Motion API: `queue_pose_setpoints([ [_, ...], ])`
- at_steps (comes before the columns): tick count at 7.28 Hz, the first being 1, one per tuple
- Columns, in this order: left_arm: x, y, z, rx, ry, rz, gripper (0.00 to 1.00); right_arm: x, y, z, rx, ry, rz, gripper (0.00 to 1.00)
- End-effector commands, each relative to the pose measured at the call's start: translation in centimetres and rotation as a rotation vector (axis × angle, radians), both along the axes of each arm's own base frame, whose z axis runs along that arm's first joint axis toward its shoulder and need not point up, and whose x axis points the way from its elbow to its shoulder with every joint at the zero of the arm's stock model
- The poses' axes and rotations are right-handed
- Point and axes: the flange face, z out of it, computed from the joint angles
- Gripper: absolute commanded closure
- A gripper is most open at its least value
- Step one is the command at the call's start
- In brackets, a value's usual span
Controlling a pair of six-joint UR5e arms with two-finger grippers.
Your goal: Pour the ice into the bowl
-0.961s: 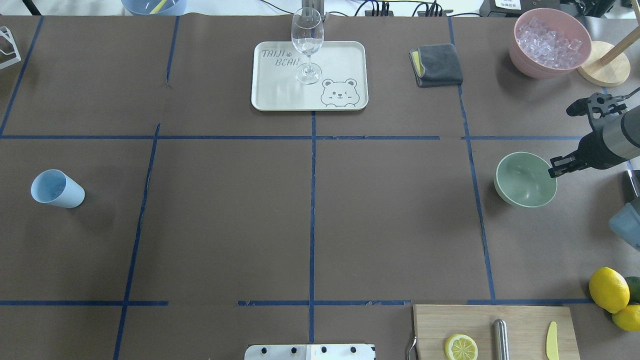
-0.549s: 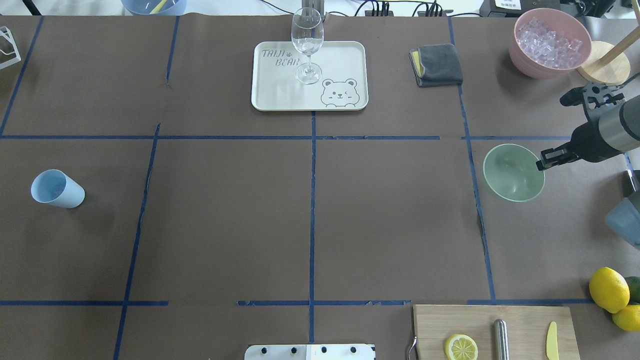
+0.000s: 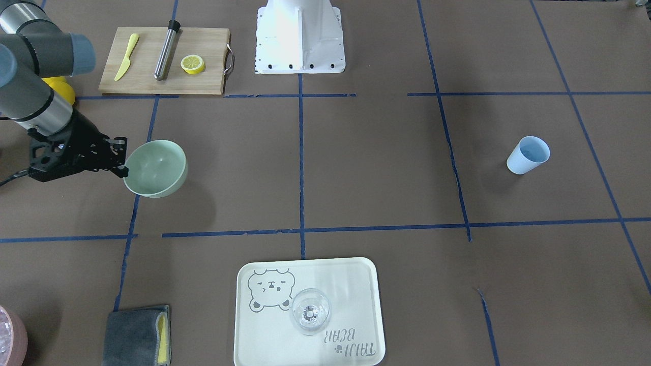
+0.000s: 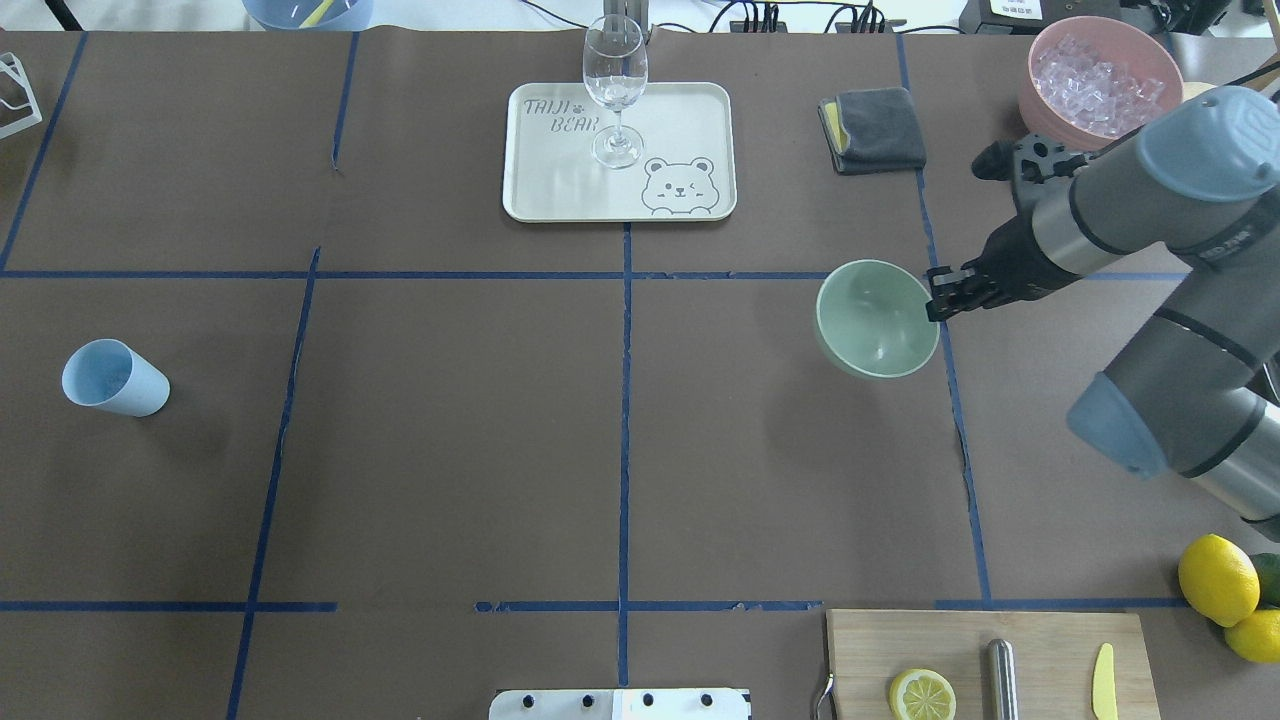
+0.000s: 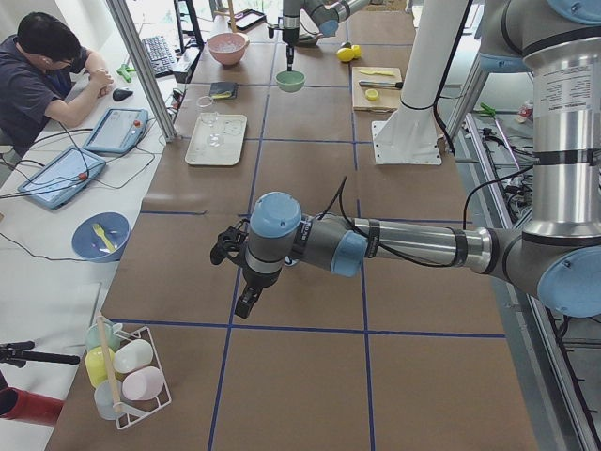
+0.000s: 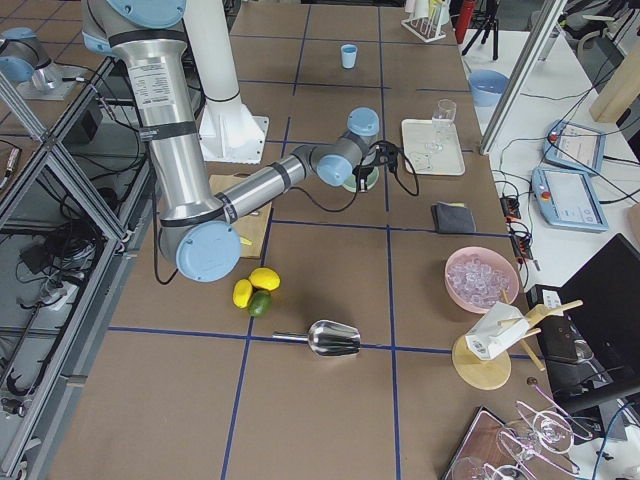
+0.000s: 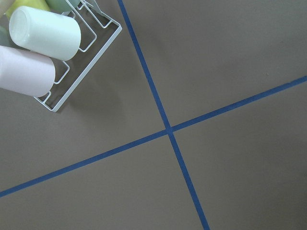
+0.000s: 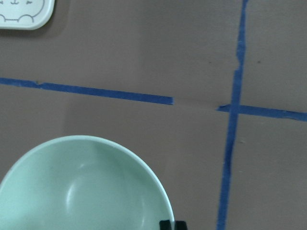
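The pale mint-green bowl (image 4: 875,322) is empty and hangs tilted a little above the table, right of centre. My right gripper (image 4: 935,298) is shut on its right rim; the wrist view shows the bowl (image 8: 81,191) and the fingertips (image 8: 166,224) at the rim. The ice (image 4: 1095,70) lies heaped in a pink bowl (image 4: 1040,110) at the far right corner. My left gripper (image 5: 246,303) shows only in the exterior left view, low over bare table; I cannot tell whether it is open or shut.
A pale blue cup (image 4: 112,377) stands at the left. A wine glass (image 4: 614,85) stands on a cream tray (image 4: 690,120). A grey cloth (image 4: 873,128), a cutting board (image 4: 1050,640), lemons (image 4: 1217,578) and a metal scoop (image 6: 325,338) lie on the right side.
My right arm has lifted the mint-green bowl off the table and carried it to the left, toward the table's middle. Nothing else has moved.
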Motion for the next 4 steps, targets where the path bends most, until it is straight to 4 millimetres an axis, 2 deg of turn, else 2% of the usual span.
queue_pose_setpoints([
  [1,0.0,0.3,0.2,-0.006,0.003,0.001,0.0,-8.9,2.1,-7.7,-0.076,0.027,0.051,1.0],
  [2,0.0,0.3,0.3,-0.005,0.002,0.0,0.0,-12.7,2.8,-10.9,-0.093,0.052,0.073,1.0],
  [3,0.0,0.3,0.2,-0.003,0.002,0.0,0.0,-16.5,3.6,-13.2,-0.108,0.065,0.099,1.0],
  [4,0.0,0.3,0.3,-0.006,0.004,0.001,0.0,-19.9,3.6,-13.4,-0.114,0.094,0.107,1.0],
])
